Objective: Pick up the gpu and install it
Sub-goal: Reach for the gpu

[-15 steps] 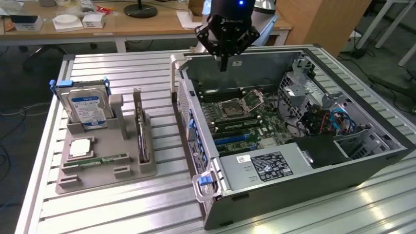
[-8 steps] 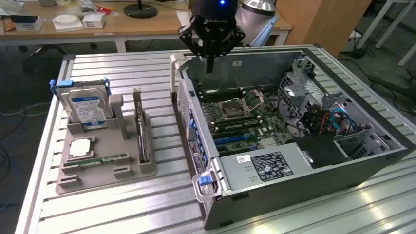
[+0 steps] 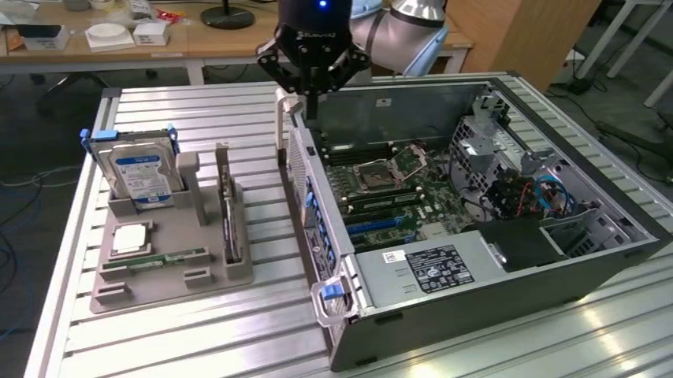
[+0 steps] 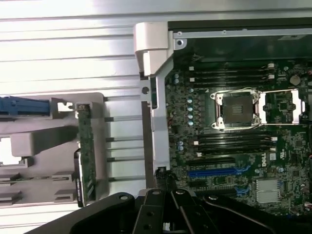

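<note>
In the blocky grey holder, thin flat green gpu

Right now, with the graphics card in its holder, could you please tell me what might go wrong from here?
1. The gripper hangs above the side wall of the computer case, not above the graphics card; a straight descent could strike that wall.
2. The card stands on edge in a narrow slot of the grey holder, so an off-centre grasp might tilt or jam it.
3. The hard drive stands close beside it and could be knocked.
</note>
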Available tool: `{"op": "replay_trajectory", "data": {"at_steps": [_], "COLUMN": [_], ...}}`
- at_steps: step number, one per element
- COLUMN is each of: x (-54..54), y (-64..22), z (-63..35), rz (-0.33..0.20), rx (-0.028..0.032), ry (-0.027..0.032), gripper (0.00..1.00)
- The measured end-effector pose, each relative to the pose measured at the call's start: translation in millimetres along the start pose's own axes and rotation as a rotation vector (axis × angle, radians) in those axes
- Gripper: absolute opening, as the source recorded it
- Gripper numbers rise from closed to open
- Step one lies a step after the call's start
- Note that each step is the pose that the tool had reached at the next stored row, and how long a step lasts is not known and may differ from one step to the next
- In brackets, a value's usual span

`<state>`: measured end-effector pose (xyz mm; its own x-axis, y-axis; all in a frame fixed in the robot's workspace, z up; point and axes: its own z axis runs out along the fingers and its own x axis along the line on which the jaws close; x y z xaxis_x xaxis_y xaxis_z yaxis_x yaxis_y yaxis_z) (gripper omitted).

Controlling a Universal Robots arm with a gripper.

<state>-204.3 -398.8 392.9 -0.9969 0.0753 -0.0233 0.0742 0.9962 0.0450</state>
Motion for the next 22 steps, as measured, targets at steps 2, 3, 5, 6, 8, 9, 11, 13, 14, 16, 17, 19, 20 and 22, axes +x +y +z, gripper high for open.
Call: {"op": "replay_trajectory", "data": {"at_steps": [2,3,5,6,8,9,11,13,14,16,17,19,20,22], "x": [8.9,13.7,22.6,27.1,36.1,40.9,49.2,57.3,61.2,69.6,73.8,81.9,85.8,93.7], "y": [-0.7,-1.0,-1.7,-2.1,-2.7,-3.1,-3.7,-4.3,-4.6,-5.3,-5.6,-6.2,-6.5,-7.1], "z": [-0.1,-0.1,-0.2,-0.1,-0.1,-0.2,-0.2,-0.2,-0.1,-0.1,-0.1,0.0,0.0,0.1], "rz": [0.0,0.0,0.0,0.0,0.0,0.0,0.0,0.0,0.0,0.0,0.0,0.0,0.0,0.0], "rx": [-0.0001,-0.0001,0.0,-0.0001,-0.0001,-0.0001,-0.0001,0.0,-0.0001,-0.0001,-0.0001,-0.0001,-0.0001,-0.0001], "ry": [0.0,-0.0001,0.0,-0.0001,-0.0001,-0.0001,0.0,0.0,-0.0001,0.0,-0.0001,0.0,0.0,-0.0001], "gripper": [0.1,0.1,0.1,0.1,0.1,0.1,0.1,0.1,0.1,0.1,0.1,0.1,0.1,0.1]}}
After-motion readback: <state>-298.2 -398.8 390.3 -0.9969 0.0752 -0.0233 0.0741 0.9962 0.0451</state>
